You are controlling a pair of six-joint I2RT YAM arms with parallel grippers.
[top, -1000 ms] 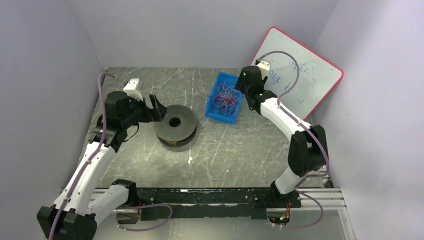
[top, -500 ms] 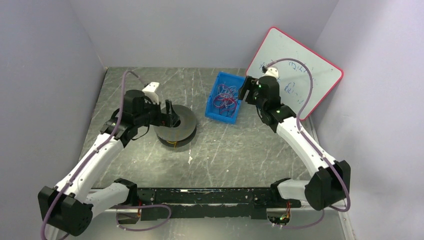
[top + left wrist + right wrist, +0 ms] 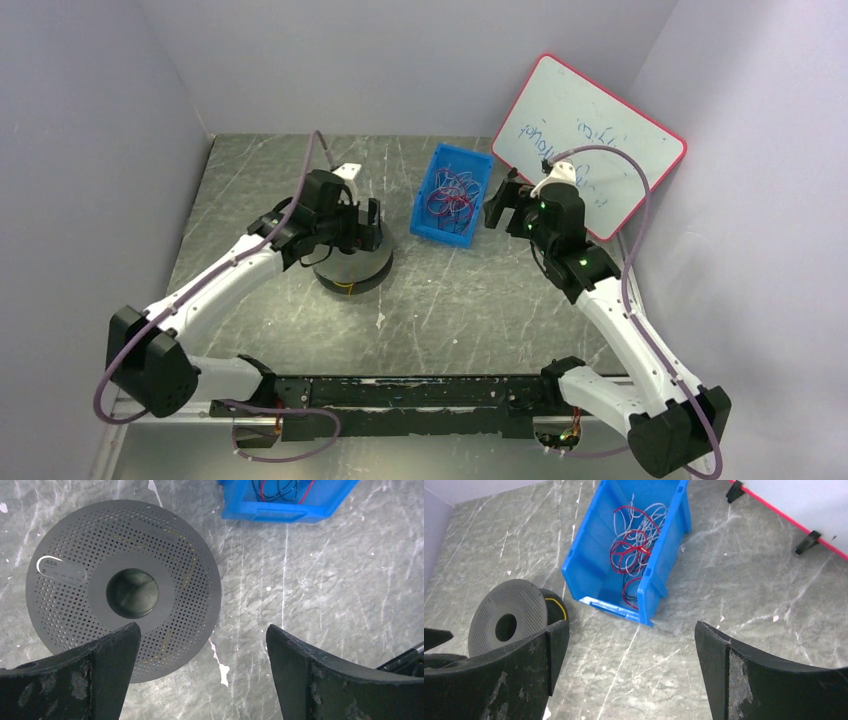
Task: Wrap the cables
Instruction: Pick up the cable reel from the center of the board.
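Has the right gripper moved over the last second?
Yes. The right gripper has drawn back from over the bin's far right corner to beside its right wall.

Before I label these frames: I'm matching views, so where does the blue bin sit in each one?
Top external: blue bin at upper centre, between the two arms.
Left wrist: blue bin at the top edge, right of centre, cut off by the frame.
Right wrist: blue bin at upper centre, its inside in view.
Shared landmark: the grey perforated reel, left of and below the bin in every view.
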